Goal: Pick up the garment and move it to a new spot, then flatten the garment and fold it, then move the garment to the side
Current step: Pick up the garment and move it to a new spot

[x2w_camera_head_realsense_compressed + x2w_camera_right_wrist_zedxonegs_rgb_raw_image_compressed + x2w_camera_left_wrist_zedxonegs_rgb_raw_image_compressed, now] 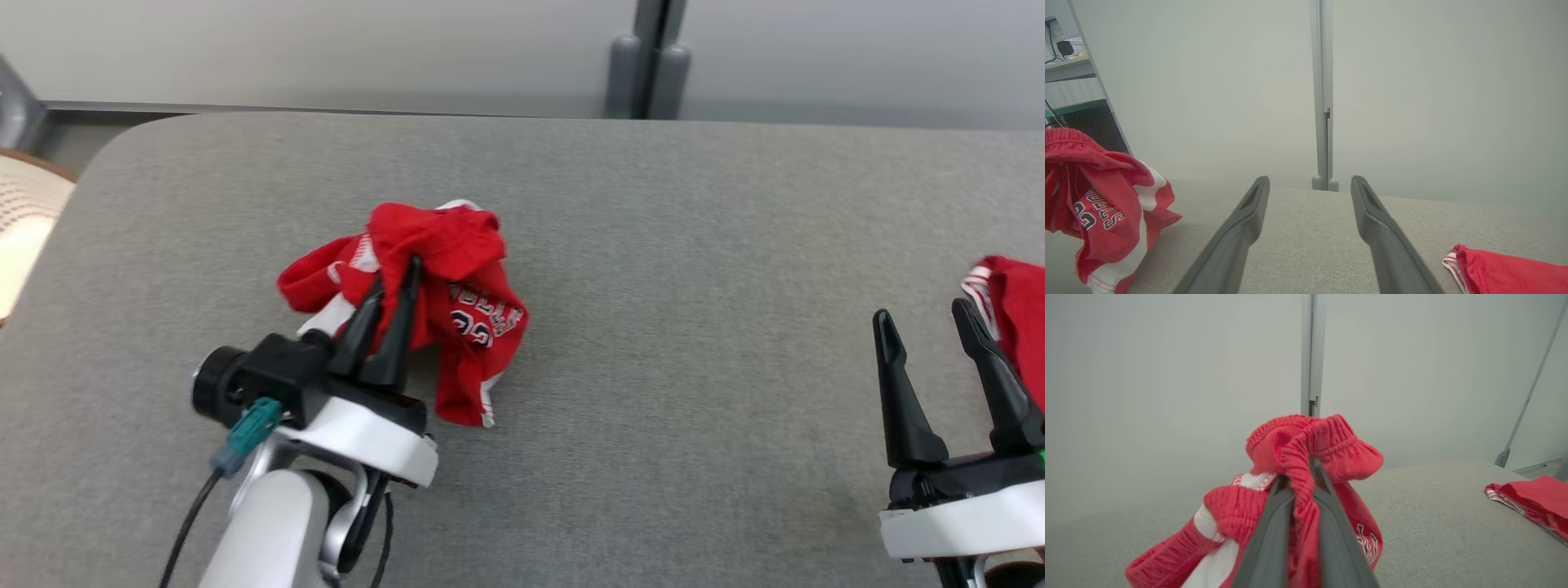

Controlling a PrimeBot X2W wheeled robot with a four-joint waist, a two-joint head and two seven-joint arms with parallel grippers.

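Grey bench [653,245], left of centre: left gripper [396,271] pinches crumpled red garment [465,278] by its ribbed waistband
Light, limp cloth should sag; waistband corners suit gripping. Right gripper [921,310] spread near right edge

The garment [469,245], red with white trim and dark lettering, is seen crumpled left of centre on the grey table [694,367]. Its ribbed waistband is gathered and pinched by the left gripper [397,272], lower folds touching the surface.
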